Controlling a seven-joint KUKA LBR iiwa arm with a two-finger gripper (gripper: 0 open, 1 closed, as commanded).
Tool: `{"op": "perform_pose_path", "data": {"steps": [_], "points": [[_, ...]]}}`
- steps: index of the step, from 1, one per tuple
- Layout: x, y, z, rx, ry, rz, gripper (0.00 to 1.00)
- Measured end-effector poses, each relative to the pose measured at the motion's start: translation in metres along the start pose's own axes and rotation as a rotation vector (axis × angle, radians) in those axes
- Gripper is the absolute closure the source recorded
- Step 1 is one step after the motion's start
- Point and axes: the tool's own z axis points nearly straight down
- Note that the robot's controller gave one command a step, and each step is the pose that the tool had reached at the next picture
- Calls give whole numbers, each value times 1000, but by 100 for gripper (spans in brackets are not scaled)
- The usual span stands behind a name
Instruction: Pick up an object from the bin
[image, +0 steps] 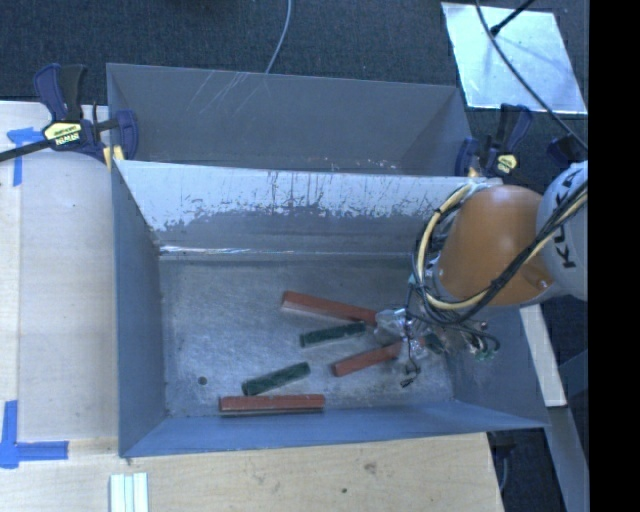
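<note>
My gripper (405, 345) is low at the right side of the bin floor, partly hidden under the orange cover and cables. Its tip sits right at the right end of a short red-brown stick (362, 361), which lies tilted. Just left of it a dark green stick (333, 334) lies across the floor, and a longer red-brown stick (327, 306) lies above that, its right end near the gripper. Nothing shows between the fingers.
Another dark green stick (276, 379) lies lower left of the group, and a long red-brown stick (272, 403) rests along the front wall. The bin's right wall stands close behind the gripper.
</note>
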Motion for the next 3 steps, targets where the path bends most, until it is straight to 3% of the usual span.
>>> {"op": "perform_pose_path", "data": {"steps": [2, 3], "points": [[-2, -1, -47, 4, -9, 1, 100], [-1, 0, -59, 2, -4, 2, 100]]}}
